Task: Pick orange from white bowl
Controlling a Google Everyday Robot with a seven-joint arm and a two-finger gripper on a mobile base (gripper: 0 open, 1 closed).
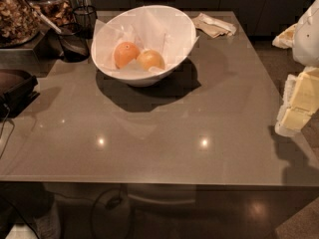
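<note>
The white bowl (174,26) stands at the back middle of the grey table, lined with crinkled white paper. Two fruits lie side by side in it. The orange (150,60) is the paler, yellowish one on the right. A deeper, redder-orange fruit (126,54) touches it on the left. My gripper (298,108) hangs at the right edge of the view, over the table's right edge. It is far to the right of the bowl, nearer to me, and holds nothing that I can see.
Glass jars (17,14) and black mesh cups (75,39) crowd the back left. A crumpled napkin (214,25) lies behind the bowl to the right. A dark flat device (15,86) sits at the left edge. The table's front edge (149,182) is near me.
</note>
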